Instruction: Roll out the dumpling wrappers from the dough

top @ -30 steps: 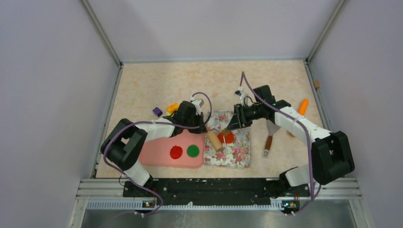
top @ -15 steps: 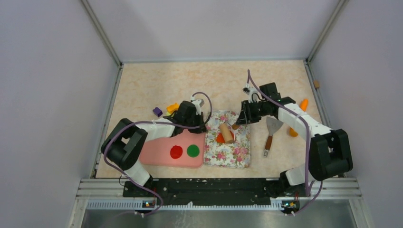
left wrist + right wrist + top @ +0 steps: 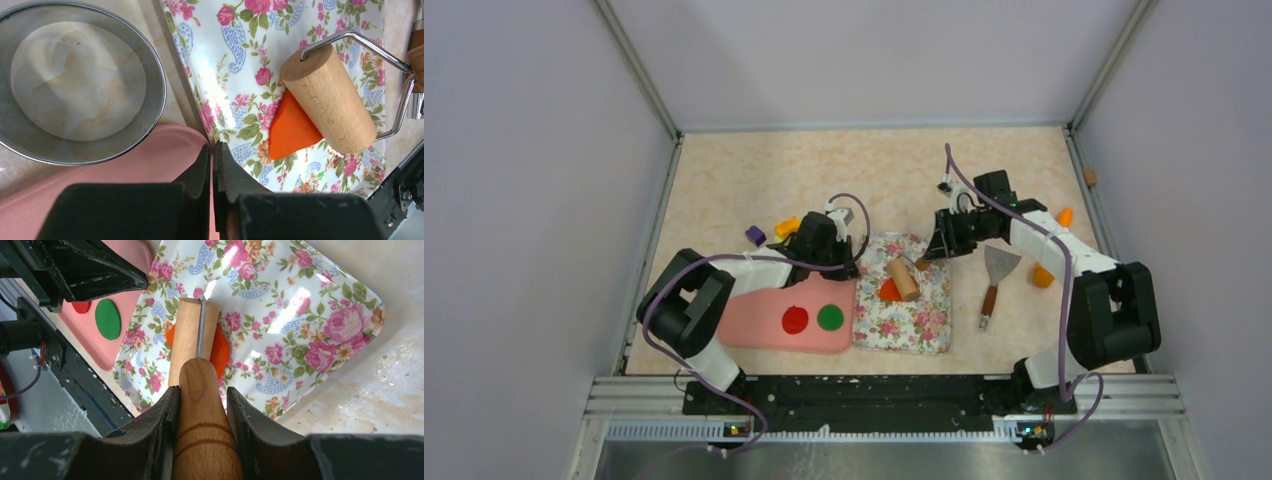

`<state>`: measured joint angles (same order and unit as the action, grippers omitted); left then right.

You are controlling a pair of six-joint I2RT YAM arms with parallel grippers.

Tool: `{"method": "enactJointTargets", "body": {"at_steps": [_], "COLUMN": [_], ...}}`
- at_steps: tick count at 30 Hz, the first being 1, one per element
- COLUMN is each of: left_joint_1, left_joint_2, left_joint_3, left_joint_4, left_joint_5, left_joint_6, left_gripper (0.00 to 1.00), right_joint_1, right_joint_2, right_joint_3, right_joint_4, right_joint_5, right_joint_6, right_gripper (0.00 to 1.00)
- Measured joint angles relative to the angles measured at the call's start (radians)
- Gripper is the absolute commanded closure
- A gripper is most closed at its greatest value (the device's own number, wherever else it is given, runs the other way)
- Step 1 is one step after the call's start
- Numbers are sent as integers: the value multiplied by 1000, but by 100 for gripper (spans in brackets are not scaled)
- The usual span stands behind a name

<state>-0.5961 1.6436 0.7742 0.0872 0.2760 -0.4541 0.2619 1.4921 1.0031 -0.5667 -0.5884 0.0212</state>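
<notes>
The dough (image 3: 287, 132) is a flat orange-red blob on the floral mat (image 3: 904, 325), partly under a wooden roller (image 3: 327, 100). My right gripper (image 3: 202, 390) is shut on the roller's wooden handle (image 3: 202, 440), and the roller (image 3: 187, 340) lies across the dough (image 3: 220, 350). My left gripper (image 3: 214, 150) is shut and empty, over the meeting edges of the pink board (image 3: 754, 325) and the mat. Two dumpling wrappers lie on the board: a red disc (image 3: 795, 320) and a green disc (image 3: 829, 318).
A metal ring cutter (image 3: 161, 95) stands left of the mat, beside the left gripper. A scraper with a wooden handle (image 3: 992, 285) lies right of the mat. Orange pieces (image 3: 1043, 277) sit beyond it, and a purple block (image 3: 755, 235) and a yellow-orange piece (image 3: 786, 227) at the left.
The right gripper drew the roller forward and to the right, from the left of the dough onto it, then held almost still. The left arm has not moved.
</notes>
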Motion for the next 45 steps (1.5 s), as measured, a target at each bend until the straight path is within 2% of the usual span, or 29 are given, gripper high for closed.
{"method": "enactJointTargets", "body": {"at_steps": [31, 45], "left_joint_1": [8, 12], "left_joint_2": [2, 2], "left_joint_3": [1, 0], "left_joint_4": [1, 7], "left_joint_5": [9, 15], "left_joint_6": [1, 10], "left_gripper": [100, 100], "right_joint_1": [-112, -184], "right_joint_2": [4, -65], "right_joint_3": [-8, -19], "right_joint_4": [-32, 0], "right_joint_5": [-13, 117], "right_joint_6": [-85, -145], "right_gripper": [100, 100]}}
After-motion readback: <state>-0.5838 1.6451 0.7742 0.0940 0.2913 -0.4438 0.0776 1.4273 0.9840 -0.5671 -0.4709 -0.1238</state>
